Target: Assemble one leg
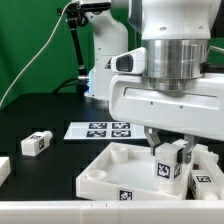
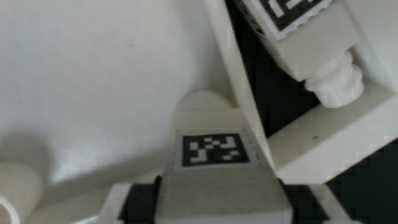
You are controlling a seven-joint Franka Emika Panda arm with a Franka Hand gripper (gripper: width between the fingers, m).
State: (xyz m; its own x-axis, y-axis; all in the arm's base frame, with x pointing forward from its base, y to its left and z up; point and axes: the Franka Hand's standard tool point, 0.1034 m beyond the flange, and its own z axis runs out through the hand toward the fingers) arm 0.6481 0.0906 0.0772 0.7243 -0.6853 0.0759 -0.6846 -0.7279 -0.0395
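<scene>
My gripper (image 1: 167, 154) is shut on a leg (image 1: 165, 170), a small white block with a black-and-white tag on its face. It holds the leg upright over the right part of the large white tray-like panel (image 1: 108, 172). In the wrist view the leg (image 2: 217, 135) sits between my two dark fingers (image 2: 153, 196), its tag facing the camera, with the panel's white floor (image 2: 89, 90) and a raised wall right behind it. Whether the leg's lower end touches the panel is hidden.
A second leg (image 1: 37, 143) lies on the black table at the exterior view's left, another white part (image 1: 3, 168) at the left edge. A further leg (image 1: 205, 181) lies right of the panel, also showing in the wrist view (image 2: 334, 75). The marker board (image 1: 100, 129) lies behind the panel.
</scene>
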